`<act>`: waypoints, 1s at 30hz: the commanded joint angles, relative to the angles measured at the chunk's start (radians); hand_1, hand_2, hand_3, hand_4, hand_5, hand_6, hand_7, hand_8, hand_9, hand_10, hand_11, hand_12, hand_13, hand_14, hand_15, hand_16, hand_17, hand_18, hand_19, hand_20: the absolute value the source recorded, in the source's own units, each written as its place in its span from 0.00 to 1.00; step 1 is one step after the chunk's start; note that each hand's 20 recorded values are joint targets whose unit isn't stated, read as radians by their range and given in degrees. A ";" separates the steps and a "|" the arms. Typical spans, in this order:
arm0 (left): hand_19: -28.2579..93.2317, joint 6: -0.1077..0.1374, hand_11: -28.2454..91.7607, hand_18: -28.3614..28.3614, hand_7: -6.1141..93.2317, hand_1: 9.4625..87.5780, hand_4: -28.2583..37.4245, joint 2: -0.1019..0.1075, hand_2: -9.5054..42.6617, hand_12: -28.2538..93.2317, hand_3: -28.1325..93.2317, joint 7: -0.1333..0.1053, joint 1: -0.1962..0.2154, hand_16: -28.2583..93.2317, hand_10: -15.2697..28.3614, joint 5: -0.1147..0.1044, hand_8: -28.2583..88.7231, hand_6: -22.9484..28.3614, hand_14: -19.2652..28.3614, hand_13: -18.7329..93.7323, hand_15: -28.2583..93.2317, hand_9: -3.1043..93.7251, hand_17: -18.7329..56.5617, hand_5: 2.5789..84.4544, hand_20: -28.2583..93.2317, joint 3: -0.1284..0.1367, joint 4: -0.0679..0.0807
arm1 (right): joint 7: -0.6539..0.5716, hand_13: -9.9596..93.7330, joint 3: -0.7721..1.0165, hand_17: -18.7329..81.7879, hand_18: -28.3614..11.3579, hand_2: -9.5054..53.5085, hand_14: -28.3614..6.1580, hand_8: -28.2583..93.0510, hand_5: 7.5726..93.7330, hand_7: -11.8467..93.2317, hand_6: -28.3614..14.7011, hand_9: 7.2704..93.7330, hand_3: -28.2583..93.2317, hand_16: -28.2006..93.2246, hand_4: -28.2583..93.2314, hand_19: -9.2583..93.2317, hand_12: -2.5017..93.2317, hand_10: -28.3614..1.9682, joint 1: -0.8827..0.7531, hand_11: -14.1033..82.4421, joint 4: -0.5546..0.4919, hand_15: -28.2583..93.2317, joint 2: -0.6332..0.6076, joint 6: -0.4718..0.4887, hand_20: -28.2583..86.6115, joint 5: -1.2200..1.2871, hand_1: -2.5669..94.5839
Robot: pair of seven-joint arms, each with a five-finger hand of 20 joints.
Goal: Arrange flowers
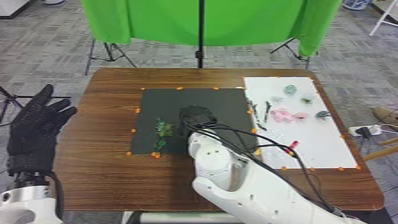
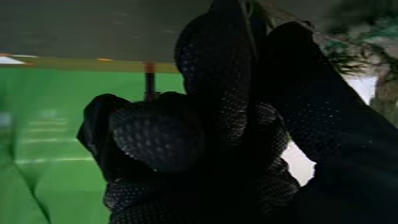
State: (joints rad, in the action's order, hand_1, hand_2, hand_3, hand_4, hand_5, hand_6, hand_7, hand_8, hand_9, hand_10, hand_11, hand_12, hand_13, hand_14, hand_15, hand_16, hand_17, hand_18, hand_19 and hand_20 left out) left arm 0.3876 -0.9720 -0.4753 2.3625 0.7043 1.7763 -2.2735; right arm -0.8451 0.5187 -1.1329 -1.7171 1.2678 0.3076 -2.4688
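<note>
The right hand [image 1: 197,116] is over the black sheet [image 1: 169,102], its fingers curled; whether they pinch the thin stem near their tips, I cannot tell. Just left of it, green foliage [image 1: 163,129] lies on that sheet. Right of the hand, the white sheet [image 1: 324,150] bears two pink flowers [image 1: 282,115], four small green or grey-green pieces [image 1: 290,89], two dark slender sprigs [image 1: 267,110] and one red item [image 1: 294,144]. Both sheets lie on the bench [image 1: 98,175]. Beyond its left edge, the left hand [image 1: 37,132] is open, fingers extended, holding nothing.
</note>
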 commanded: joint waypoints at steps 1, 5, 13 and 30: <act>0.60 -0.012 0.48 0.87 0.17 0.21 0.11 0.008 0.34 0.35 0.86 0.007 0.013 0.18 0.79 0.003 0.18 0.58 0.90 0.37 0.69 0.38 0.13 0.40 0.48 -0.012 0.008 | -0.020 0.96 0.014 0.72 0.06 0.16 0.50 0.16 1.00 0.36 0.67 1.00 0.84 0.38 0.06 1.00 0.18 0.54 -0.019 0.66 -0.020 0.82 0.008 0.085 0.77 -0.055 0.45; 0.61 -0.019 0.48 0.87 0.17 0.21 0.11 0.011 0.34 0.35 0.86 0.014 0.000 0.18 0.79 0.005 0.18 0.58 0.90 0.37 0.69 0.38 0.13 0.40 0.48 -0.021 0.013 | -0.032 0.96 0.013 0.73 0.06 0.20 0.50 0.10 1.00 0.37 0.68 1.00 0.84 0.39 0.06 1.00 0.18 0.54 -0.022 0.66 -0.029 0.82 0.016 0.103 0.77 -0.048 0.44; 0.61 -0.016 0.48 0.87 0.16 0.21 0.11 0.016 0.34 0.35 0.86 0.012 0.003 0.18 0.79 0.002 0.18 0.59 0.90 0.37 0.69 0.38 0.13 0.40 0.48 -0.022 0.013 | -0.027 0.97 0.015 0.74 0.05 0.27 0.50 0.09 1.00 0.38 0.67 1.00 0.85 0.39 0.06 1.00 0.18 0.54 -0.033 0.68 -0.046 0.83 0.024 0.114 0.78 -0.037 0.41; 0.61 -0.023 0.48 0.87 0.16 0.21 0.11 0.013 0.34 0.35 0.86 0.022 -0.011 0.18 0.79 0.008 0.18 0.59 0.90 0.37 0.69 0.38 0.13 0.40 0.48 -0.030 0.018 | -0.031 0.97 0.000 0.74 0.05 0.28 0.50 0.08 1.00 0.38 0.67 1.00 0.83 0.39 0.05 1.00 0.16 0.55 -0.024 0.66 -0.061 0.82 0.019 0.047 0.78 -0.021 0.40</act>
State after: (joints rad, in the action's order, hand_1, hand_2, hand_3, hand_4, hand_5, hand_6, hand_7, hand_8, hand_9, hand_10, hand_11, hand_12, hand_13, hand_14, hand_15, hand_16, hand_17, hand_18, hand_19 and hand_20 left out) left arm 0.3761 -0.9575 -0.4662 2.3517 0.7046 1.7518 -2.2641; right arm -0.8814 0.5392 -1.1700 -1.7778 1.2943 0.4131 -2.4272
